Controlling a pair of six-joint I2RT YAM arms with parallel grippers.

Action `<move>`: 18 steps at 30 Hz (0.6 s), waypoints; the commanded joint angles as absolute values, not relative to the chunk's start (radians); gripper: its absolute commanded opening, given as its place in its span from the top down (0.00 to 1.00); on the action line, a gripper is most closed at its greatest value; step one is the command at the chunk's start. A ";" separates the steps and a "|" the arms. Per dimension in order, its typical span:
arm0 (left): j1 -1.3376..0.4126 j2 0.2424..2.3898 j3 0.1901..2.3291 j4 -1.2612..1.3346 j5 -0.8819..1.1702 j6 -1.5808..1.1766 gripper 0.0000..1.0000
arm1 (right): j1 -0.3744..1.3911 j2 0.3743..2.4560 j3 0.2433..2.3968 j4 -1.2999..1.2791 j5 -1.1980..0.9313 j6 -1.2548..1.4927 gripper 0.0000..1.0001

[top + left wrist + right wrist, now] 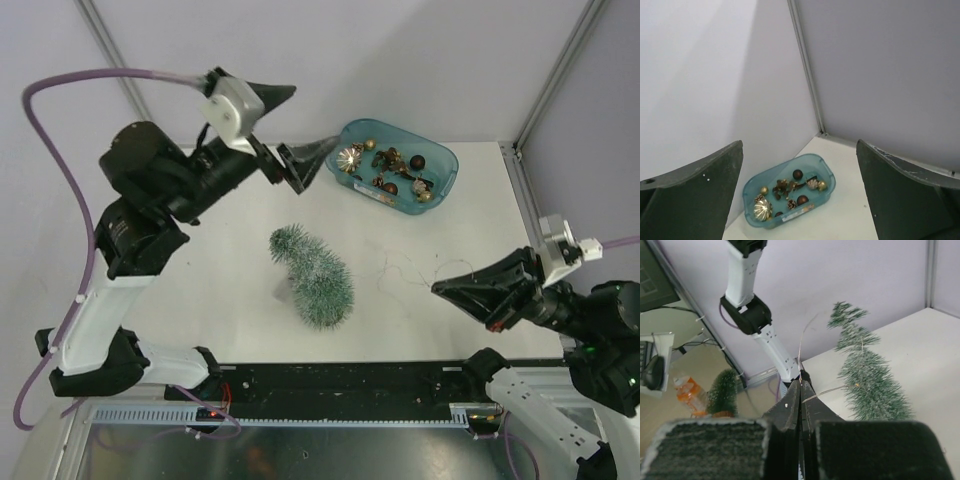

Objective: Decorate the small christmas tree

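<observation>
Top external: the small christmas tree is seen bare of ornaments. A wire is pinched by the right end effector; the left end effector is spread.

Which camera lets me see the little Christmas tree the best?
The top camera. It shows the whole small christmas tree, tip to bottom branches. The right wrist camera sees it from the side, its bottom hidden behind the right tool. The left wrist camera misses it.
</observation>
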State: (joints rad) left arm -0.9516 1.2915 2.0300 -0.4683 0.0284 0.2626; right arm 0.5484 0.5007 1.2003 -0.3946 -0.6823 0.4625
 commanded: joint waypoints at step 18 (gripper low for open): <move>-1.019 1.069 1.612 -0.470 0.362 0.310 0.00 | 0.554 0.244 1.065 -0.302 -0.989 0.698 1.00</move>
State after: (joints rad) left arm -0.9352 1.0809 1.7134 -0.4461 0.3664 0.2146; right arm 0.5919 0.2676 1.0603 -0.4313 -0.8639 0.6006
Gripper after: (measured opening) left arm 0.995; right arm 0.009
